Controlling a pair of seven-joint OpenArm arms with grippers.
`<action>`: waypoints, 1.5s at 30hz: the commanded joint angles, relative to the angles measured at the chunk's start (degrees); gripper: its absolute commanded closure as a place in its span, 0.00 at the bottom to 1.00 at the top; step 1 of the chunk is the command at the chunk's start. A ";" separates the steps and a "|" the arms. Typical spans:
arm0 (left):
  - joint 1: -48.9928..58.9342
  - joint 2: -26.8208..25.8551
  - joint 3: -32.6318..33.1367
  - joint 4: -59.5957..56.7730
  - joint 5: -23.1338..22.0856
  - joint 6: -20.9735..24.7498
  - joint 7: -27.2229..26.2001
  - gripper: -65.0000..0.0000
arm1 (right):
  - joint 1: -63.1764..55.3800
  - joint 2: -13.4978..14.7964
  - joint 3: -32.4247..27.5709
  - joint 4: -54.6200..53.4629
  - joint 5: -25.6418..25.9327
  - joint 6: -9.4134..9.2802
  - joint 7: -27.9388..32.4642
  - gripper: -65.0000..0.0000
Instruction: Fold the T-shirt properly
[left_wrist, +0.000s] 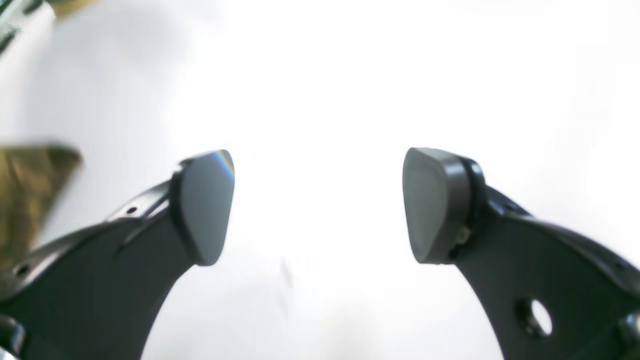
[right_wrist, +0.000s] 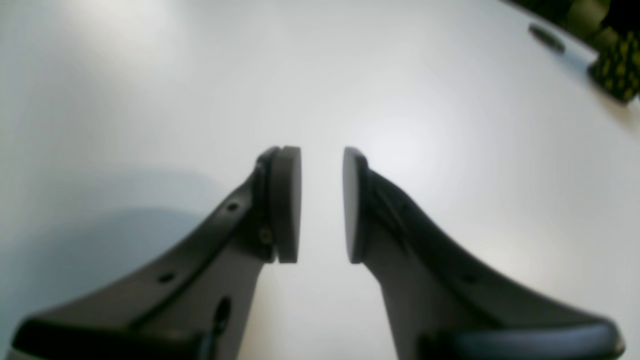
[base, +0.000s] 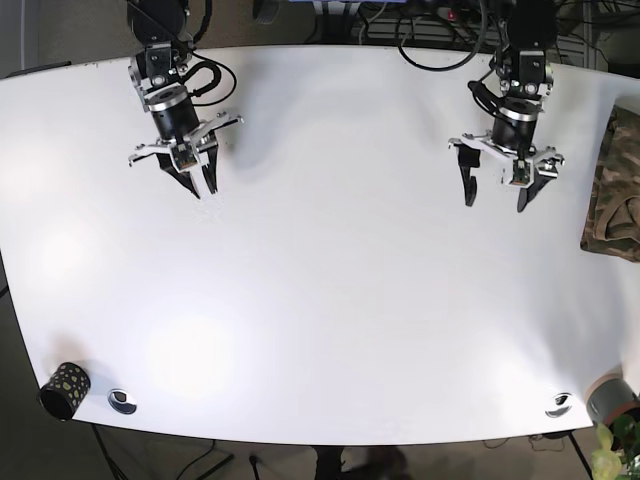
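Observation:
The T-shirt (base: 612, 190) is a camouflage-patterned folded bundle lying at the table's right edge, partly cut off by the base view. A blurred corner of the T-shirt (left_wrist: 30, 190) shows at the left of the left wrist view. My left gripper (base: 495, 200) hovers over bare table just left of the shirt, not touching it. That left gripper (left_wrist: 320, 205) is wide open and holds nothing. Far away at the back left, my right gripper (base: 205, 188) points nearly level towards the front. In its own view the right gripper (right_wrist: 322, 205) has a narrow gap between the pads, with nothing in it.
The white table (base: 320, 300) fills the view. A black cup with yellow dots (base: 65, 390) and a metal grommet (base: 122, 400) sit at the front left corner. Another grommet (base: 558, 404) and a grey cup (base: 612, 400) are at the front right.

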 joint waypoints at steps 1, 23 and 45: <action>3.47 1.37 -0.05 4.46 -0.50 0.17 -2.05 0.25 | -2.04 1.87 0.02 1.43 3.56 -0.36 2.09 0.79; 43.56 8.67 -1.64 17.56 -0.94 0.25 -1.78 0.25 | -32.90 6.61 0.02 7.59 22.20 -0.27 5.69 0.79; 32.30 9.55 -1.72 -13.39 -0.50 5.00 -1.70 0.25 | -31.40 6.26 -10.27 -19.14 22.20 -0.54 6.84 0.80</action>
